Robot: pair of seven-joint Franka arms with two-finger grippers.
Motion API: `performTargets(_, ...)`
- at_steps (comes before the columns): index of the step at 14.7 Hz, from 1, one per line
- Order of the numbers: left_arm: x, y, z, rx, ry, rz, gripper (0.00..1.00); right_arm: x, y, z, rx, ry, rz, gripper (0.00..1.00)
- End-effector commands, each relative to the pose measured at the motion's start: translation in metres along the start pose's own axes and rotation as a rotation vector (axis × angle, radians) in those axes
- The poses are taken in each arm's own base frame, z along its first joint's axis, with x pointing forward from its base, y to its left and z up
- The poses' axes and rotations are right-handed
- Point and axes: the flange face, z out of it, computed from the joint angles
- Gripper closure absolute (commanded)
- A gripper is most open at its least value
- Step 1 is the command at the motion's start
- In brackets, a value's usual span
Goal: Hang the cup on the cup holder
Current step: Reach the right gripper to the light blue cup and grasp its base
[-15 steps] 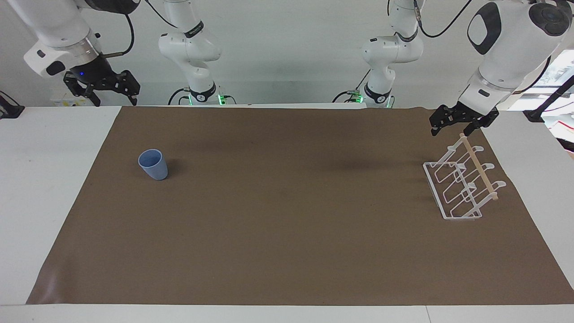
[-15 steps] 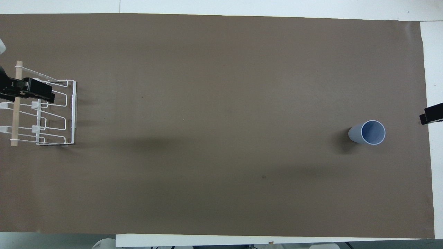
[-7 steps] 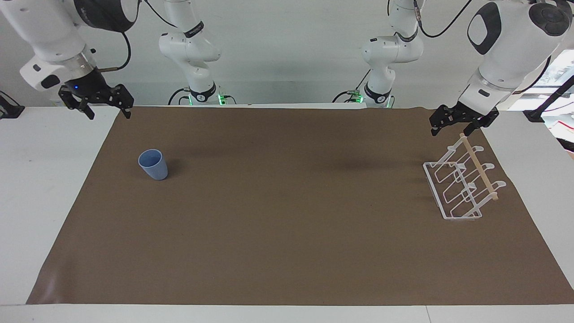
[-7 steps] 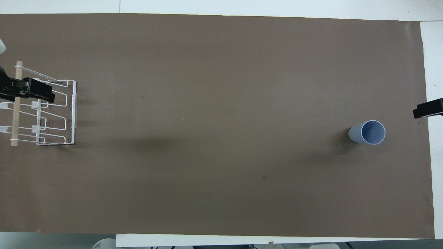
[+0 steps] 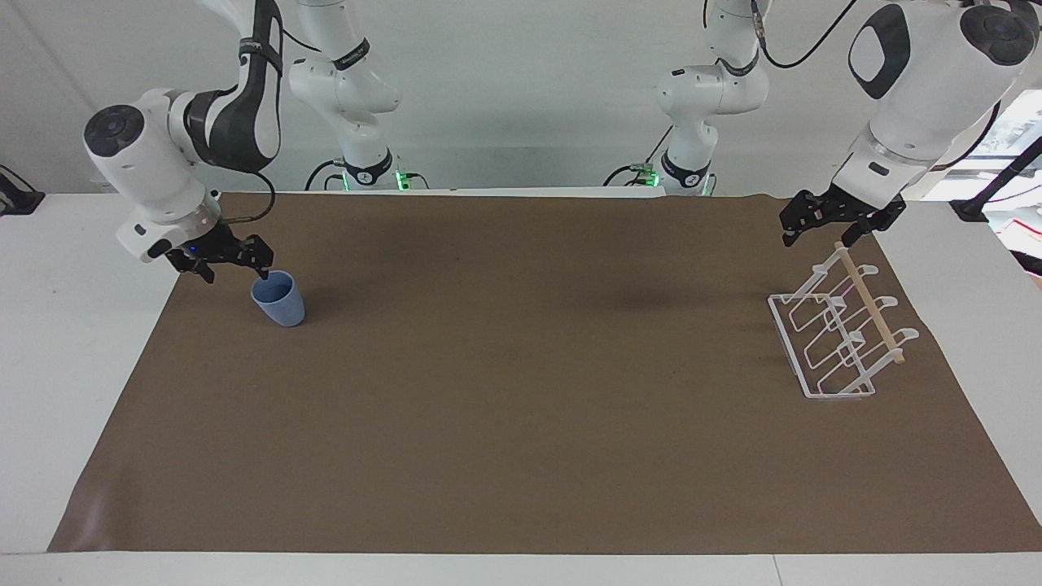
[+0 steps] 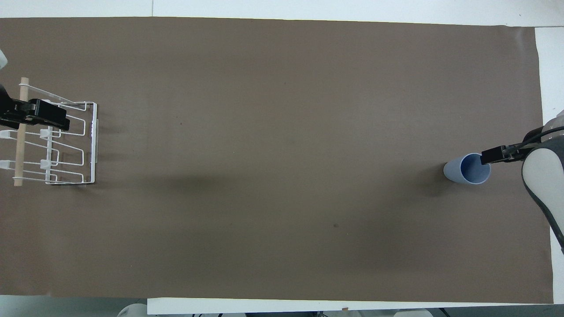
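The light blue cup (image 5: 278,299) (image 6: 469,169) stands upright on the brown mat toward the right arm's end of the table. My right gripper (image 5: 236,271) (image 6: 506,157) is coming down open, still higher than the cup. One fingertip (image 5: 263,275) is above the cup's rim, the other is outside the cup, toward the table's end. Nothing is gripped. The white wire cup holder (image 5: 838,334) (image 6: 66,145) with its wooden rod sits at the left arm's end. My left gripper (image 5: 822,230) (image 6: 26,115) waits open in the air over the holder.
The brown mat (image 5: 521,423) covers most of the white table (image 5: 73,325). Bare white strips run along both ends. Between the cup and the holder there is only mat.
The right arm has swung down from high over the table's end toward the cup, bringing one finger above its rim. The left arm, cup and holder have not moved.
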Motion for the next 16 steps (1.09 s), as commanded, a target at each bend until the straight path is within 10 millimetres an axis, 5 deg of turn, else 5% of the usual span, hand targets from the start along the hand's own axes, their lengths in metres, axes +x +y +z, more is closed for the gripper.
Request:
performTargets(1, -0.006, -0.003, 0.0, -0.01, 0.017, 0.003, 0.0, -0.005, 0.022, 0.022, 0.03, 0.017, -0.05, 0.0)
performTargets(7, -0.006, -0.003, 0.0, -0.01, 0.016, 0.003, 0.0, -0.003, 0.015, 0.059, 0.021, 0.03, -0.055, 0.17)
performTargets(10, -0.006, -0.003, 0.0, -0.01, 0.016, 0.003, 0.0, -0.002, 0.011, 0.066, 0.026, 0.019, -0.063, 0.55)
performTargets(12, -0.006, -0.001, 0.0, -0.01, 0.011, 0.006, 0.0, 0.0, 0.011, 0.069, 0.029, 0.012, -0.066, 0.89)
performTargets(13, -0.008, 0.004, 0.001, -0.009, 0.003, 0.015, 0.0, 0.001, 0.01, 0.068, 0.027, 0.011, -0.076, 0.98)
performTargets(16, -0.004, 0.006, -0.002, -0.009, 0.025, 0.014, 0.0, 0.008, 0.008, 0.054, 0.035, -0.008, -0.112, 1.0)
